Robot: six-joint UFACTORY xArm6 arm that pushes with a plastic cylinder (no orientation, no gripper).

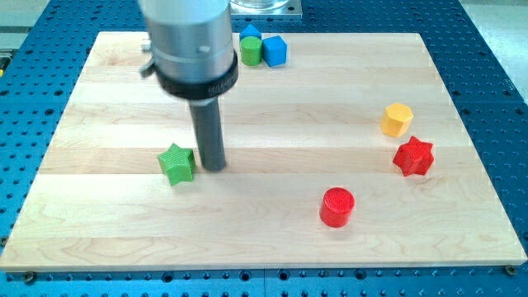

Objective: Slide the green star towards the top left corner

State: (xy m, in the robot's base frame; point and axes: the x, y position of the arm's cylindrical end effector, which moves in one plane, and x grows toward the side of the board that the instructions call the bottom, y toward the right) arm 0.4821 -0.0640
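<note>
1. Green star (177,163) lying left of the board's (272,239) middle, well short of the top left corner, which sits at about 11 o'clock from it.
2. My tip (214,167) down on the wood just beside the star, at its 3 o'clock, touching or very nearly so (too close to tell).
3. No fingers on this rig to report wide, narrow or holding; only a straight rod, nothing held.
4. Step in hand, by judgement: lined up at the star's side, with nearly all of the slide to the corner left to do.
5. A push from 3 o'clock would send the star toward 9 o'clock, off to the left edge, not to the corner.
6. Next move calls for bringing the tip round to the star's 5 o'clock, then pressing toward 11 o'clock through its centre (star points tend to twist off a glancing contact).
7. Path to the corner bare of blocks.
8. Green cylinder (251,51) flanked by two blue blocks (275,51) near the top edge at about 1 o'clock from the star, well apart.
9. Yellow block (397,120), red star (413,157) and red cylinder (337,206) far off toward 3 and 4 o'clock, out of the way.
</note>
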